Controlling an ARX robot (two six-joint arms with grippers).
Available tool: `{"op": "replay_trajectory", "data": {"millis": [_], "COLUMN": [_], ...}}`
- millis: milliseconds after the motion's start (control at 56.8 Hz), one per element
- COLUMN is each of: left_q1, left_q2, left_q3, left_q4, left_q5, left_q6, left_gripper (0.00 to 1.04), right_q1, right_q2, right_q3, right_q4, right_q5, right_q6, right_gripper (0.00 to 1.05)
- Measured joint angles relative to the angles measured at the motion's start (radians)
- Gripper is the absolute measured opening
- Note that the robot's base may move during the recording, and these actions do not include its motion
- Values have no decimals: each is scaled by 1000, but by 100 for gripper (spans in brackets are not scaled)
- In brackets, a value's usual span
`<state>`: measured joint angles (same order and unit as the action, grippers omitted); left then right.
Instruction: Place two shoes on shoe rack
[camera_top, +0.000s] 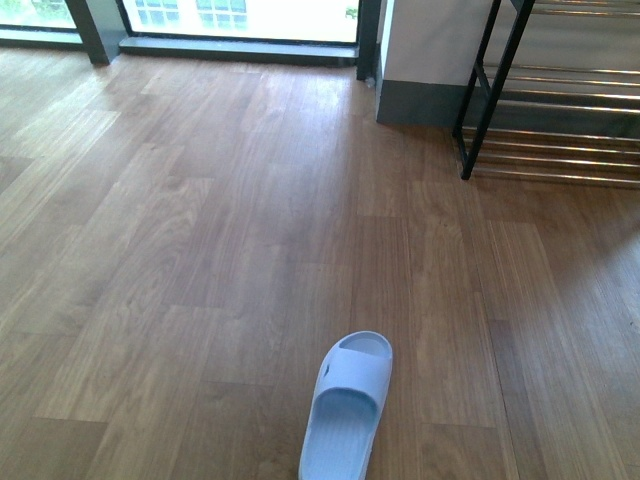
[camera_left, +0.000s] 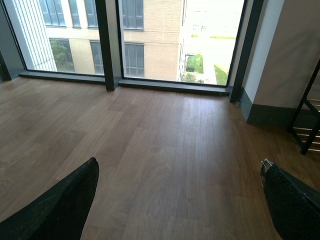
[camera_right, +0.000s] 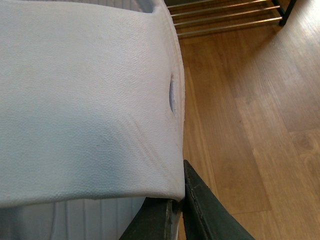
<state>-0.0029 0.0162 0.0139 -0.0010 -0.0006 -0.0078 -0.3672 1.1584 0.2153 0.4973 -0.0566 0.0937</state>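
Status: 0 of 2 on the shoe rack (camera_top: 493, 95), as far as I can see. The tiers visible in front view are bare bars, and the rest of the rack is out of frame

The footwear here is a pair of pale blue slides, not sneakers

- right gripper (camera_right: 177, 210): clamped on the edge of the first slide (camera_right: 85, 100). The strap fills most of the right wrist view, with one dark finger tight against the side. The rack bars show just beyond the slide, so I judge I'm near the rack but not over a tier
- left gripper (camera_left: 179, 165): fingers spread wide, holding nothing, over bare floor (camera_left: 165, 130). The rack leg is at the far edge of that view
- second slide (camera_top: 348, 405): flat on the floor right in front of me, toe pointing toward the rack side, well apart from the rack

Left to do: set the first slide on a tier, let go, then pick up the second slide and rack it too
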Motion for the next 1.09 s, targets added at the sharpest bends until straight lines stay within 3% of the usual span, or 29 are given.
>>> {"op": "replay_trajectory", "data": {"millis": [1092], "left_q1": [0], "left_q2": [0], "left_q3": [0], "left_q4": [0], "left_q5": [2], "left_q6": [0], "left_gripper": [95], "right_q1": [-1], "right_q2": [-2], "right_q3": [0], "right_q4": [0], "right_q5": [-2], "right_q6": [0], "right_gripper": [1]}}
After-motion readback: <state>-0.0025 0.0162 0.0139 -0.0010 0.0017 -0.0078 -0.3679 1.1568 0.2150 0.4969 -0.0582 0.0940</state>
